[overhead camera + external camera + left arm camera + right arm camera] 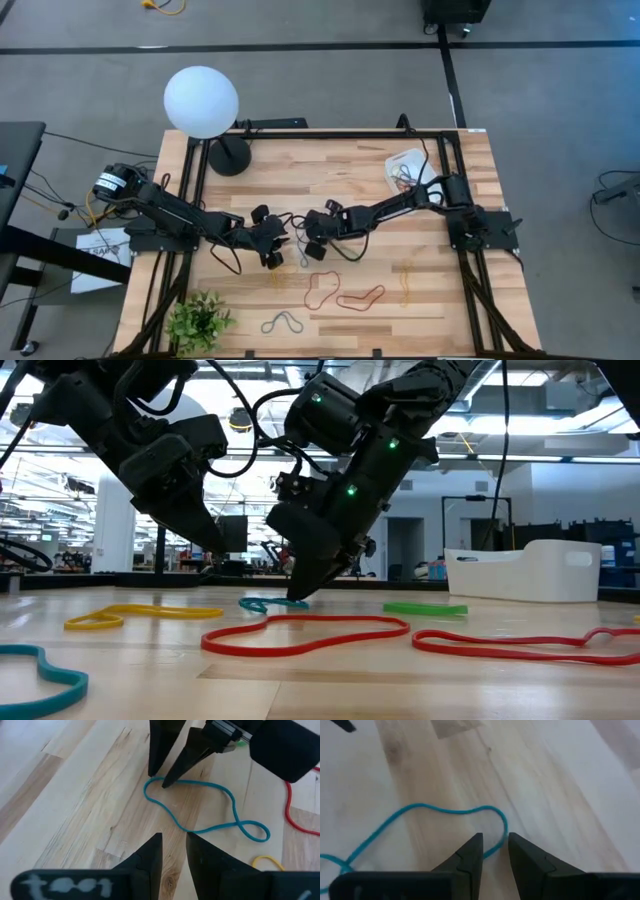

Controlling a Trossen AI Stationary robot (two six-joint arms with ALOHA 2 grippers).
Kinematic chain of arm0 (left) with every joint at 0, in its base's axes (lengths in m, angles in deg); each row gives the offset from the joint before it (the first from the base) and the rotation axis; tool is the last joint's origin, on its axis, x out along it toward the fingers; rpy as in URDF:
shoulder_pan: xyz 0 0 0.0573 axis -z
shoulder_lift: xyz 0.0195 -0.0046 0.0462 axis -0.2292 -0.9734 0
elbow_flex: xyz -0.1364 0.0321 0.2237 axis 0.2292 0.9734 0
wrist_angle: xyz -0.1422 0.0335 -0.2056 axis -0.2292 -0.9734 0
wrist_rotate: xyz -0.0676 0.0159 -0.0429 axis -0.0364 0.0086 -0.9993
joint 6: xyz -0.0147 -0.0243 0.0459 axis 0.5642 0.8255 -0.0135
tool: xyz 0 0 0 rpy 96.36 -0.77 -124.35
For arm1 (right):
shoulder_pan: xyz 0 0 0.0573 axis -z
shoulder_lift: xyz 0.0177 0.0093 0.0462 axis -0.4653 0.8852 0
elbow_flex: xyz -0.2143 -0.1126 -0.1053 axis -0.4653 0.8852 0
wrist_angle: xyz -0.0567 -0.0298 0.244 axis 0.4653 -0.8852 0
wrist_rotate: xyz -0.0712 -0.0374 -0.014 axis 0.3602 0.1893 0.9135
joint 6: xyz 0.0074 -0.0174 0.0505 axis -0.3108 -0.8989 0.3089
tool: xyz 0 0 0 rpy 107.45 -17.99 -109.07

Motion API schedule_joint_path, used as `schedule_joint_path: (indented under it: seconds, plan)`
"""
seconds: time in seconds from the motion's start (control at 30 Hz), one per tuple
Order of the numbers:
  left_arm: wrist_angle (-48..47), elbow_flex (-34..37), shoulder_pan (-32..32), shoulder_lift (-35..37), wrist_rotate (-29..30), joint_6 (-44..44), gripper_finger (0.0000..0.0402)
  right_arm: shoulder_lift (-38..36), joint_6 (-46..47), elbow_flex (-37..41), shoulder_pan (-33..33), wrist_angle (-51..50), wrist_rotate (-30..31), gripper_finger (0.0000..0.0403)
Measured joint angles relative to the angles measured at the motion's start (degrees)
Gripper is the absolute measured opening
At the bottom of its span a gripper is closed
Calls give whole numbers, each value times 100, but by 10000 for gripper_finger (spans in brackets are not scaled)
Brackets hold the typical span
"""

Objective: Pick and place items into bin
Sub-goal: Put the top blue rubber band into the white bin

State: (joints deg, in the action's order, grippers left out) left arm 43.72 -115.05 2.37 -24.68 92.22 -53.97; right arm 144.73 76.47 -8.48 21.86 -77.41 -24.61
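Rubber-band loops [305,618] lie scattered flat on the wooden worktop [300,690], most of them outside the bin. Nearest the front edge is a grey-blue loop [60,678], with two long red loops just behind it, the second one [520,650] to the right. Behind those lie a yellow loop [150,610] on the left and a green loop [425,608] on the right.

Between the yellow and green loops, at mid-worktop, is a teal loop [195,782]. The right gripper [158,779] works on this one. It points steeply down, with its fingertips touching the wood at one end of the loop. Its jaws are slightly apart, one on each side of the strand. They are probably set this low because the band is thin and floppy and lies flush on the surface, so only tips pressed to the wood could pinch it. The loop is not lifted yet.

The left gripper [173,842] hangs just beside the teal loop, facing the right gripper. Its jaws are a little apart and hold nothing. It seems to be waiting clear of the pick.

Farthest back, at the right rear corner, is the white bin [540,572]. It is close to the right arm's base, and a few loops are already inside.
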Motion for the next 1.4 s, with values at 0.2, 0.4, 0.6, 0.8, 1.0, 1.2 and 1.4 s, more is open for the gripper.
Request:
schedule_joint_path:
  seconds: [0.2,0.4,0.6,0.8,1.0,1.2,1.4]
  plan:
    - [0,0,0,0,0,0,77,0,-2,-2,-2,-131,212,87]
    - [-2,0,0,0,-2,0,77,-2,-2,-4,18,-146,113,87]
    - [-1,0,0,0,-2,2,77,-36,-116,163,142,143,-337,47]
    - [-2,0,0,0,-2,12,77,-37,-441,164,178,141,-411,11]
    - [-2,-2,0,0,-2,26,77,-351,-848,-145,-5,-724,-169,4]
    - [-22,-2,0,0,-3,26,77,-1185,-1093,-343,-182,-2121,1118,2]
    - [-26,-2,0,0,-4,26,77,-2125,76,-360,38,-4600,1284,1]
